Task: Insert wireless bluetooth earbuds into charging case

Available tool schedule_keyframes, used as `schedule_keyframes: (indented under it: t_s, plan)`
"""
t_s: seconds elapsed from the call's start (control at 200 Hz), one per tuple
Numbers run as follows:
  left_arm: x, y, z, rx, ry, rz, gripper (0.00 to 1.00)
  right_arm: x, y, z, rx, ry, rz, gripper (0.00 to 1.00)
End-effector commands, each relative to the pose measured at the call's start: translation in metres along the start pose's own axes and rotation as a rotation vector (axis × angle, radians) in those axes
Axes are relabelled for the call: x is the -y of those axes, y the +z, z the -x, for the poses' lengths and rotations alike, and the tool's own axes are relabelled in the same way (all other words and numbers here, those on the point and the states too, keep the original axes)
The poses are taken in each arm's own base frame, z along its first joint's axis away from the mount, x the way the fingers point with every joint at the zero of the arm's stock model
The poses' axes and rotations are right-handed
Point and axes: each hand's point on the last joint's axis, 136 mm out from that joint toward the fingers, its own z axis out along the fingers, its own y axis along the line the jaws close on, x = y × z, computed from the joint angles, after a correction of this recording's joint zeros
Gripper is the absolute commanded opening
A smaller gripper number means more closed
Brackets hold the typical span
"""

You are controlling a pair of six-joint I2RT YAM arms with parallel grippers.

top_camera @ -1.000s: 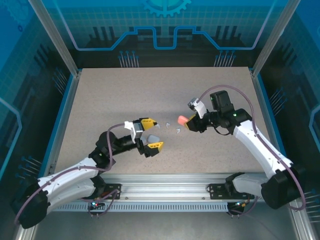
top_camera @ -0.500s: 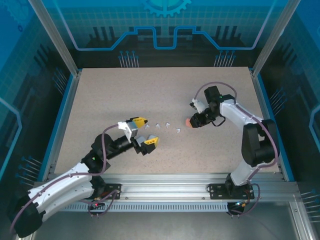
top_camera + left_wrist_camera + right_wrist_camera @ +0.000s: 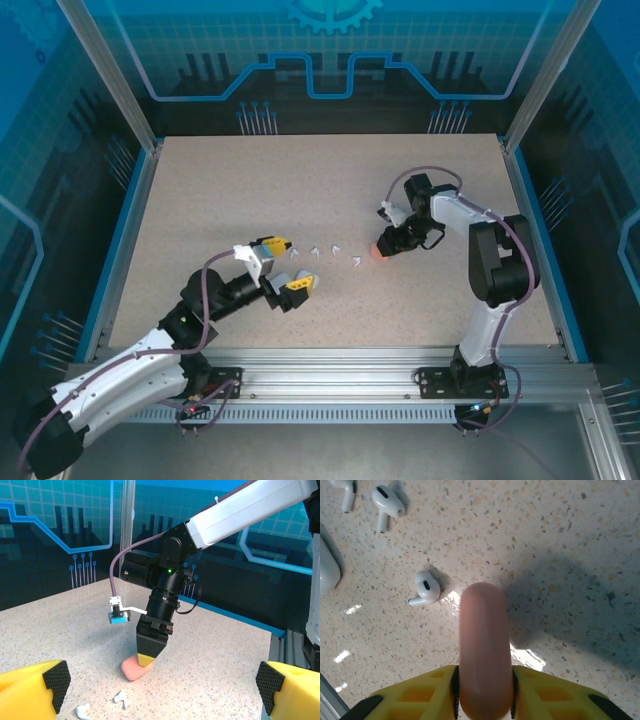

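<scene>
My right gripper [image 3: 382, 249] is shut on a salmon-pink charging case [image 3: 482, 630], its yellow fingers pressed against both sides. In the left wrist view the pink case [image 3: 132, 669] rests low on the table under the right gripper [image 3: 145, 660]. Several white earbuds [image 3: 336, 249] lie in a loose row between the two arms. One earbud [image 3: 425, 587] lies just left of the pink case, two more [image 3: 387, 502] farther off. My left gripper [image 3: 290, 265] stands wide open at the row's left end, with two earbuds [image 3: 120, 697] on the table ahead of it.
A rounded white case [image 3: 326, 570] peeks in at the left edge of the right wrist view. The speckled table [image 3: 300, 180] is bordered by blue rails and aluminium posts. The right arm's cable loops above its wrist.
The right arm folded in and brought the pink case down to the table, slightly right of where it was. My left gripper drew back a little to the left, still open.
</scene>
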Motion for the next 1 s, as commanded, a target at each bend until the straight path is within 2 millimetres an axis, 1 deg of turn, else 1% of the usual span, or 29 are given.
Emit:
schedule_keyframes:
  t_s: [0.0, 0.08, 0.18, 0.245, 0.315, 0.395, 0.475, 0.595, 0.645, 0.76, 0.86, 0.935, 0.995]
  plan:
    - [0.0, -0.002, 0.001, -0.013, 0.022, 0.011, 0.99, 0.007, -0.002, -0.002, -0.013, 0.003, -0.009, 0.37]
    - [-0.001, -0.003, 0.002, -0.017, 0.025, 0.017, 0.99, 0.011, -0.001, -0.004, -0.022, 0.01, -0.022, 0.39]
    - [-0.003, -0.003, 0.002, -0.02, 0.024, 0.031, 0.99, 0.021, -0.001, -0.008, -0.035, 0.019, -0.075, 0.41]
    - [-0.004, -0.003, 0.002, -0.025, 0.022, 0.039, 0.99, 0.027, -0.007, -0.007, -0.022, 0.024, -0.119, 0.45]
    - [-0.008, -0.002, 0.003, -0.026, 0.016, 0.061, 0.99, 0.028, -0.016, -0.005, 0.006, 0.016, -0.157, 0.49]
    - [-0.019, -0.003, 0.003, -0.023, 0.002, 0.125, 0.99, 0.03, -0.027, -0.006, 0.023, 0.003, -0.216, 0.54]
    - [-0.039, -0.007, 0.004, -0.028, -0.017, 0.242, 0.99, 0.03, -0.039, -0.007, 0.034, -0.019, -0.279, 0.58]
    - [-0.07, -0.02, -0.001, -0.054, -0.044, 0.426, 0.99, 0.014, -0.053, -0.008, 0.062, -0.083, -0.346, 0.67]
    - [-0.078, -0.024, -0.005, -0.074, -0.052, 0.47, 0.99, 0.006, -0.058, -0.009, 0.068, -0.116, -0.385, 0.71]
    - [-0.099, -0.039, -0.015, -0.125, -0.108, 0.566, 0.99, -0.018, -0.062, -0.01, 0.069, -0.194, -0.439, 0.79]
    - [-0.121, -0.058, -0.023, -0.16, -0.191, 0.669, 0.99, -0.042, -0.061, -0.011, 0.04, -0.264, -0.476, 0.84]
    - [-0.137, -0.075, -0.028, -0.167, -0.253, 0.75, 0.99, -0.063, -0.056, -0.01, 0.013, -0.321, -0.486, 0.88]
    - [-0.145, -0.086, -0.032, -0.172, -0.288, 0.802, 0.99, -0.078, -0.049, -0.009, -0.022, -0.364, -0.485, 0.91]
